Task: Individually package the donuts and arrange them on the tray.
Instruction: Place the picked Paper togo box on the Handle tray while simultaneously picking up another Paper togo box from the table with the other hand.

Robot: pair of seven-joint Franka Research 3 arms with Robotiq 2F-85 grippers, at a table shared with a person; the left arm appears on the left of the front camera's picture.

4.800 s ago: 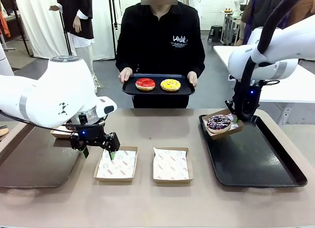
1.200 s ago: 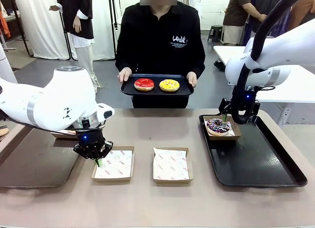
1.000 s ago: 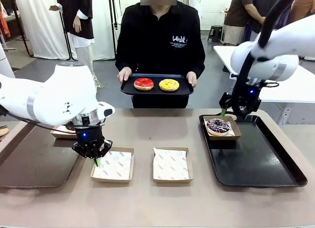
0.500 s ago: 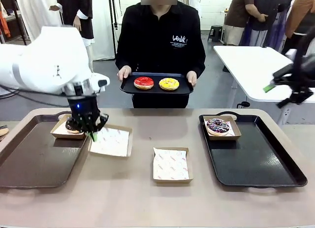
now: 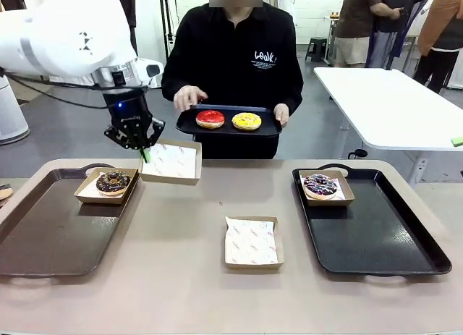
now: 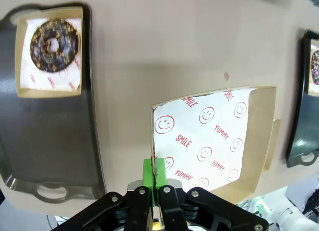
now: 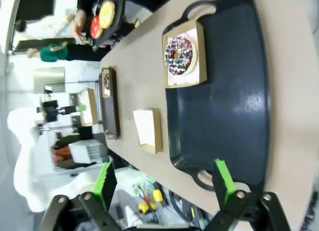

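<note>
Chocolate donut, purple donut boxed; red donut, yellow donut not yet. Your left pincer clamps empty box; right pincer wide.

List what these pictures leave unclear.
Left wrist view: purple donut cut off by the right edge.
Right wrist view: red donut and yellow donut too small for icing detail.
Front view: middle box print too small to read.
Front view: lifted box edge hidden where the left gripper pinches it.
</note>
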